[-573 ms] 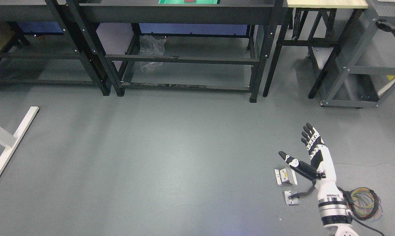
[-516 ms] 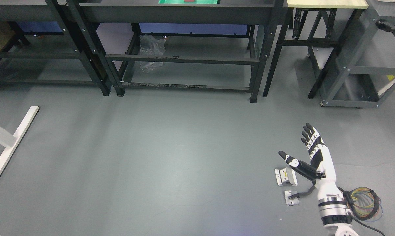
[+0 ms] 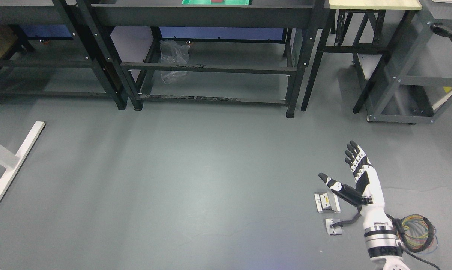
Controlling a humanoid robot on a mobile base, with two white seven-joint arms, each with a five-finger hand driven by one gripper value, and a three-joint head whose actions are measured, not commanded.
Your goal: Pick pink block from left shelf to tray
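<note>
The right hand (image 3: 355, 176) shows at the lower right of the frame, its arm rising from the bottom edge. Its fingers (image 3: 355, 155) are stretched out straight and close together, the thumb (image 3: 332, 183) spread wide to the left, and it holds nothing. It hangs over bare grey floor (image 3: 195, 180), well apart from every shelf. The left arm is out of the picture.

At the top edge, middle of the frame, a green tray (image 3: 216, 2) lies on the black bench (image 3: 207, 15); only its near strip shows, the rest being cut off by the frame. A small red-pink shape (image 3: 217, 1) sits in that strip, too little of it visible to say whether it is the block. The shelf (image 3: 42, 56) at the upper left is dark and also cut off at the top, and no block can be made out on it.

Under the bench, a crumpled clear bag (image 3: 173, 60) rests on the lower frame. Beside the wrist, at the lower right, a coil of coloured wires (image 3: 417, 232) lies on the floor, and two small metal plates (image 3: 327, 202) lie just left of the forearm, one partly hidden by the thumb. A white stand foot (image 3: 14, 168) crosses the left edge. At the upper right a pale-topped table (image 3: 374, 4) and a grey cart (image 3: 402, 93) are both cut off.
</note>
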